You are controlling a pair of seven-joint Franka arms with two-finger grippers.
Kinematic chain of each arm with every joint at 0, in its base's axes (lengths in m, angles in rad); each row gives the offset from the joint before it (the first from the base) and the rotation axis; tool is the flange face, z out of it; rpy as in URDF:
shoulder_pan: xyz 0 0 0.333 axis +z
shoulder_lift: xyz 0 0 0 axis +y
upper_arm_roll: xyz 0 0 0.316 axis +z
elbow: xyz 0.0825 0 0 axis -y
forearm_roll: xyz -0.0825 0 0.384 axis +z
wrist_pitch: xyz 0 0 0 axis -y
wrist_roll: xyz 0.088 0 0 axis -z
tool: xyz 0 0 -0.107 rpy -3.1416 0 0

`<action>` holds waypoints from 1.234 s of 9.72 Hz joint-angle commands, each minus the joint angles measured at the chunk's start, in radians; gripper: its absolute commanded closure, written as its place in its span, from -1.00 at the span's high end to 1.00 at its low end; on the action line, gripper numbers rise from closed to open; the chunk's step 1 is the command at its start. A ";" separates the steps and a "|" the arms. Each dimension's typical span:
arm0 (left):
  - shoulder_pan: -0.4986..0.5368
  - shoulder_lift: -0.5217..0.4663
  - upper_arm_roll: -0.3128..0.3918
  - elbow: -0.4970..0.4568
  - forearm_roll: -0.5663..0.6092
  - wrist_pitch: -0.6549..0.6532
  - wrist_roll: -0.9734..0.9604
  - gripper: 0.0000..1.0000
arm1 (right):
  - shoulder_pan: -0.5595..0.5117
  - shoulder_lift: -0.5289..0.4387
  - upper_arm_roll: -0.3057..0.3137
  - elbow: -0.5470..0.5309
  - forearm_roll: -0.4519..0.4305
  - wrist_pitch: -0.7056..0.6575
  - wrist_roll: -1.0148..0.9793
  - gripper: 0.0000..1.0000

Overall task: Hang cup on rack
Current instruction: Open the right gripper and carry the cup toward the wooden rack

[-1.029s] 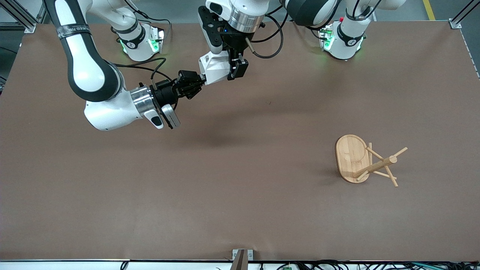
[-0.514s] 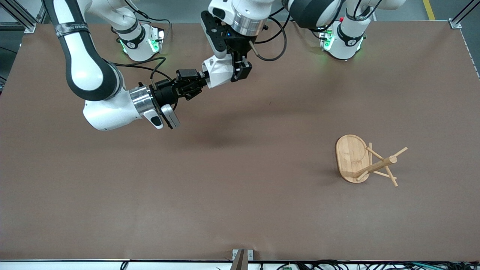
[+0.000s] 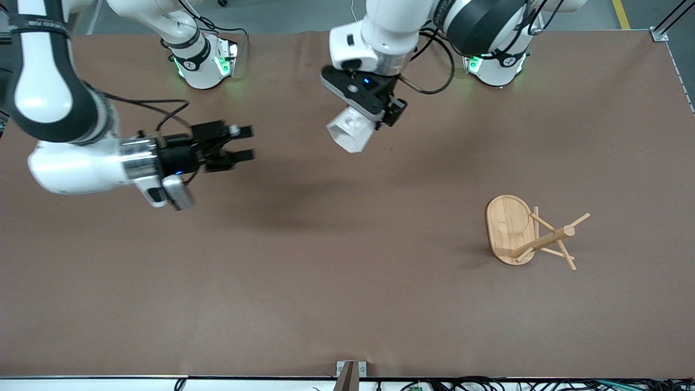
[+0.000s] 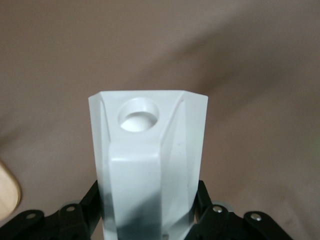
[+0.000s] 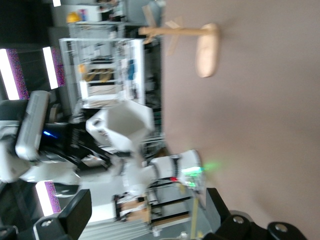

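The white faceted cup [image 3: 351,130] hangs in the air, held in my left gripper [image 3: 373,116], which is shut on its body over the table's middle near the robot bases. In the left wrist view the cup [image 4: 150,160] fills the space between the black fingers [image 4: 82,207], with a round hole facing the camera. My right gripper [image 3: 245,144] is open and empty, over the table toward the right arm's end. The bamboo rack [image 3: 529,234] stands on its oval base toward the left arm's end. The right wrist view shows the cup [image 5: 125,122] and rack [image 5: 200,42] too.
The brown table [image 3: 347,282] is bare apart from the rack. An edge of the rack's base [image 4: 7,190] shows in the left wrist view. A small metal bracket [image 3: 350,369] sits at the table's edge nearest the front camera.
My right gripper let go of the cup, opened and pulled back toward the right arm's end. My left gripper turned and carried the cup a little toward the rack's end.
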 commanded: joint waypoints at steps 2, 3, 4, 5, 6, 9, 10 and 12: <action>0.102 -0.016 -0.006 -0.107 0.037 -0.006 -0.161 -0.54 | -0.050 -0.018 -0.098 0.062 -0.344 -0.009 0.019 1.00; 0.125 -0.025 -0.005 -0.153 0.090 0.023 -0.181 -0.54 | -0.063 -0.018 -0.110 0.123 -0.488 -0.006 0.034 1.00; 0.170 -0.024 -0.008 -0.190 0.101 0.061 -0.181 -0.54 | -0.069 -0.018 -0.113 0.176 -0.604 -0.003 0.084 1.00; 0.192 -0.031 -0.008 -0.250 0.108 0.133 -0.170 -0.55 | -0.081 -0.021 -0.113 0.231 -0.702 0.003 0.108 1.00; 0.239 -0.036 -0.011 -0.303 0.108 0.211 -0.147 -0.56 | -0.095 -0.027 -0.113 0.274 -0.774 0.017 0.132 1.00; 0.361 -0.036 -0.014 -0.335 0.095 0.244 0.065 -0.55 | -0.179 -0.041 0.027 0.438 -1.017 -0.009 0.299 1.00; 0.402 -0.033 -0.014 -0.345 0.095 0.256 0.116 -0.55 | -0.216 -0.078 0.102 0.440 -1.093 -0.005 0.306 1.00; 0.479 -0.033 -0.016 -0.394 0.089 0.314 0.197 -0.54 | -0.253 -0.089 0.132 0.441 -1.117 -0.009 0.293 1.00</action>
